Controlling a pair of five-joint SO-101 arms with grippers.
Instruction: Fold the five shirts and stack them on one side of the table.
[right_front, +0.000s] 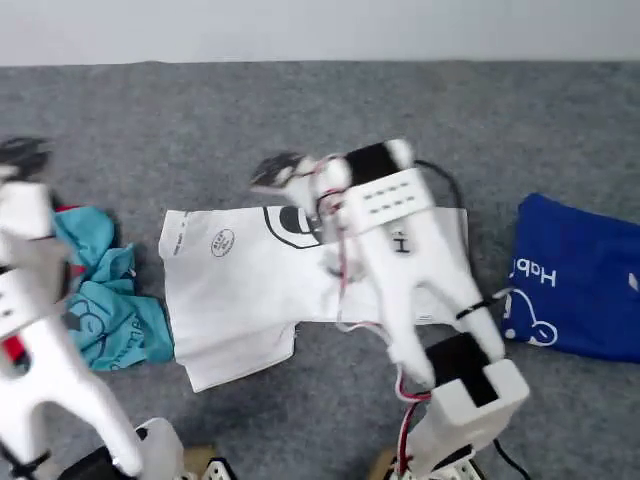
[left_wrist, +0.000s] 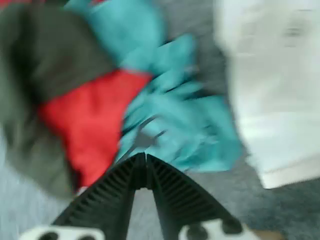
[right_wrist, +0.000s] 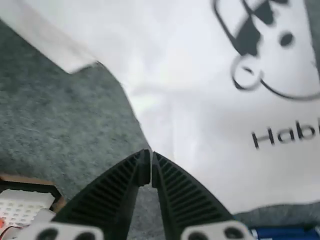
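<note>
— Grey, felt-like covering over the whole table, short-napped and faintly mottled. What lies on it?

— In the middle, a white shirt of thin, smooth knit. It is spread nearly flat, with one flap jutting toward the arms' bases and a round black line drawing near its far edge.

— And the arm across it?

— That is the right arm, white plastic shells with black blocks at the joints, stretched over the shirt. The right gripper has ribbed black jaws pressed tip to tip. It sits above the line where the white cloth meets the felt. I see no fabric caught between them.

— The other side?

— There is a crumpled heap there. A teal shirt, all soft ridges and folds, lies just beside the white one. Bunched against the teal are a red shirt and a dark grey shirt. The left gripper hangs over that heap with the same ribbed jaws closed together, gripping nothing.

— Anything folded?

— A blue shirt on the right arm's side of the table. It is a tidy slab with rounded corners and white print, lying apart from the white shirt.
</note>
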